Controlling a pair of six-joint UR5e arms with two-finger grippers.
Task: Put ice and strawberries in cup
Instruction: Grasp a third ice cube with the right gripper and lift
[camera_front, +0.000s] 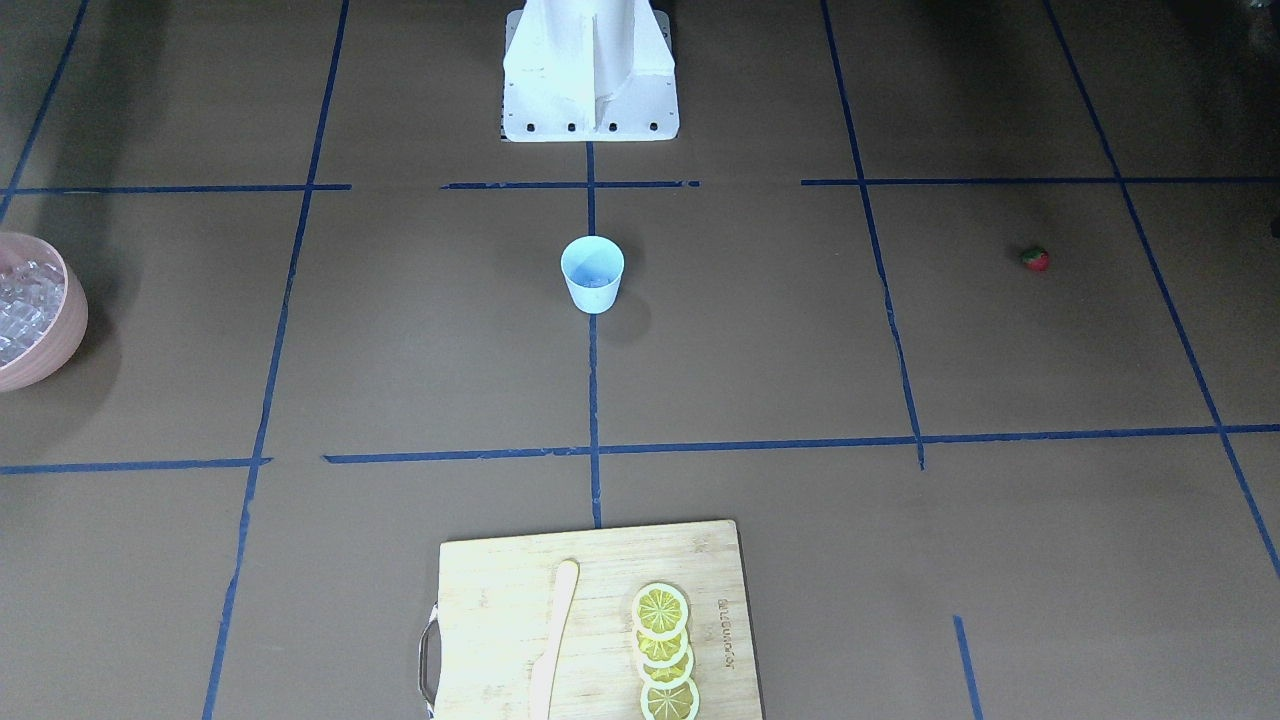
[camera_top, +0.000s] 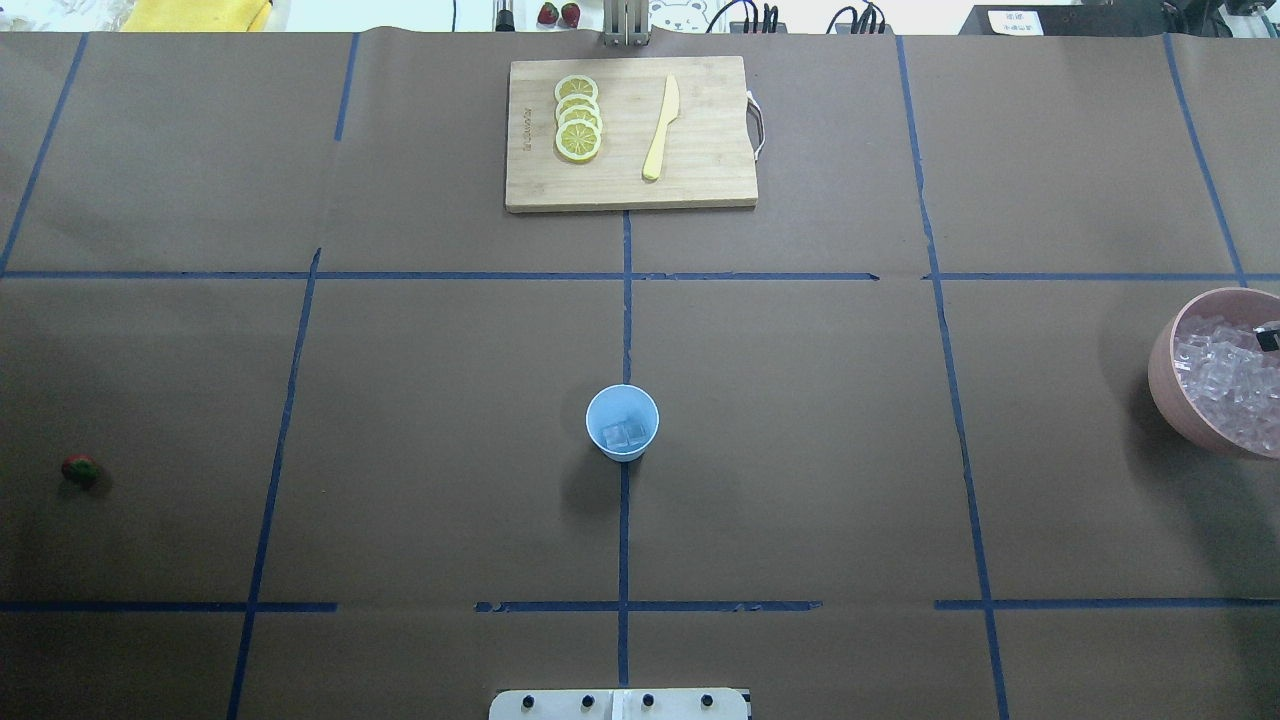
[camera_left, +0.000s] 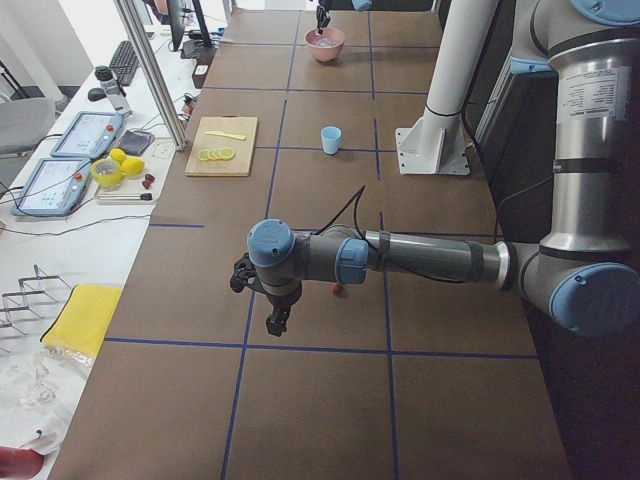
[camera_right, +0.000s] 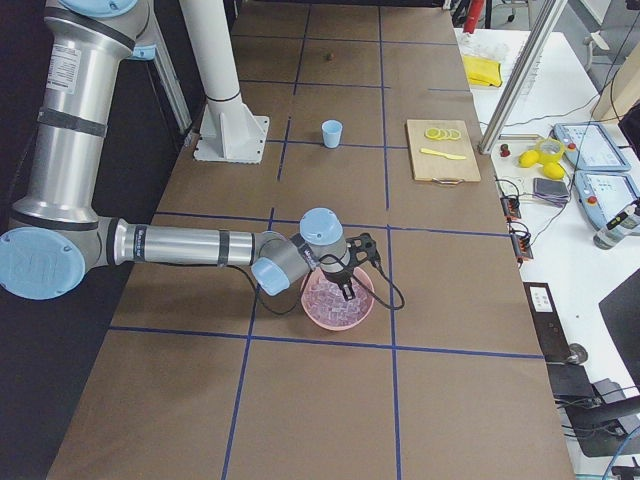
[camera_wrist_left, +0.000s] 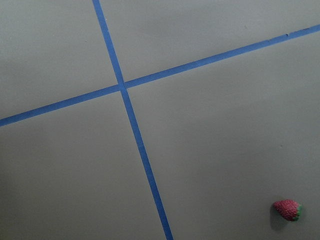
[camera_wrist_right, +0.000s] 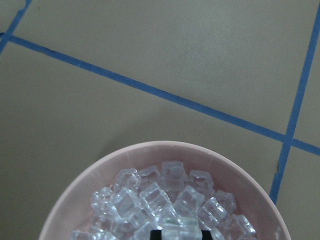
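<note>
My brown surface (camera_top: 800, 450), gridded with blue tape (camera_top: 626, 300), carries a light-blue cup (camera_top: 622, 422) at centre, a strawberry (camera_top: 80, 469) far to my left, a pink bowl (camera_top: 1160, 385) far right, and a wooden cutting board (camera_top: 700, 185) opposite.

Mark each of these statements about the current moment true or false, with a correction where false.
1. The cup already holds a few ice cubes. True.
2. The strawberry sits inside the cup. False: it lies on the bare table, far out on the robot's left side.
3. The lemon slices lie on the cutting board, beside a wooden knife. True.
4. The pink bowl is empty. False: it holds a heap of ice.
</note>
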